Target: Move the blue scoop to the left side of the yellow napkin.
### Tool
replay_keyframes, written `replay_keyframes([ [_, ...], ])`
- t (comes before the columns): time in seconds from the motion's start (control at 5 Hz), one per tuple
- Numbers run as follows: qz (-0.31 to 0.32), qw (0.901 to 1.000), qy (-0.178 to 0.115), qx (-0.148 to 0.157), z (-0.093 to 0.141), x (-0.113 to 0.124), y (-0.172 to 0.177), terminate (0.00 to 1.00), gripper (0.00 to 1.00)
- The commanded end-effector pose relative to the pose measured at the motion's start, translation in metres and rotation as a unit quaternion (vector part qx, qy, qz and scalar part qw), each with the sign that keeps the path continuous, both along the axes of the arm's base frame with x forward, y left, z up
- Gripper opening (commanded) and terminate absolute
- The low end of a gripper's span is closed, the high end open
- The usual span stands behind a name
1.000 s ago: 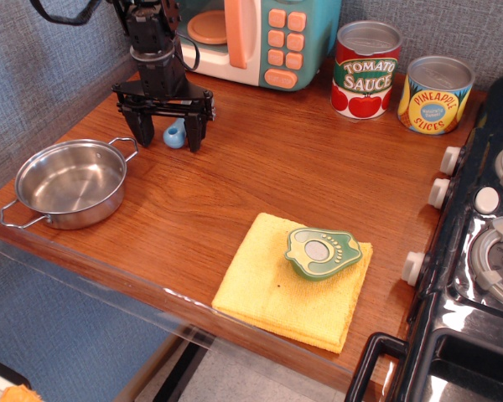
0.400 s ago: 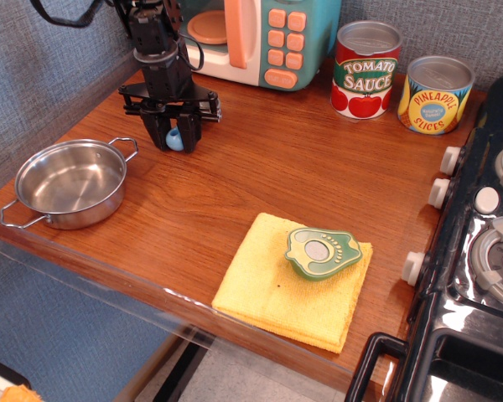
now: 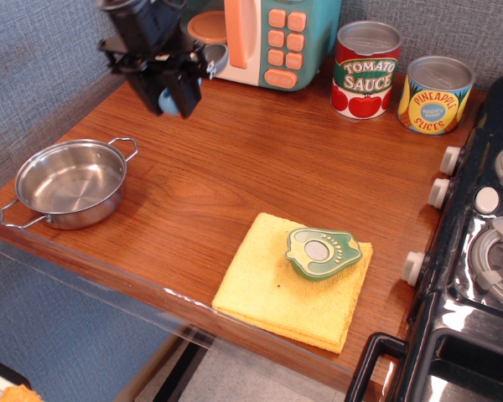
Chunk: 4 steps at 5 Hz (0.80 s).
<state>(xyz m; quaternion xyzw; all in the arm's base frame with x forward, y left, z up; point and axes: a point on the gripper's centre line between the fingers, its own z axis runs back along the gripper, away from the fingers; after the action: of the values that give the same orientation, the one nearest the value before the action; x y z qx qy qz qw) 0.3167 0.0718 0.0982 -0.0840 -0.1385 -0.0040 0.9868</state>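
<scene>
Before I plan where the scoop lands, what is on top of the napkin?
A green avocado-shaped toy lies on the napkin, toward its far right corner. The rest of the cloth shows bare. Whatever is under the toy is hidden.

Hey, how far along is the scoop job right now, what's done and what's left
Done: the gripper is shut on the blue scoop and holds it off the wooden counter, near the toy microwave. In hand: carrying it. Left: bring it across to the bare wood left of the yellow napkin, between the napkin and the steel pot, then let go. The avocado toy lies on the napkin.
</scene>
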Motion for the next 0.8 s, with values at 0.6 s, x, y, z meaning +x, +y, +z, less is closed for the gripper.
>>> replay_keyframes([
  [0.6,-0.066,0.9908,0.059,0.102,-0.062,-0.084,-0.021,0.0,0.0],
])
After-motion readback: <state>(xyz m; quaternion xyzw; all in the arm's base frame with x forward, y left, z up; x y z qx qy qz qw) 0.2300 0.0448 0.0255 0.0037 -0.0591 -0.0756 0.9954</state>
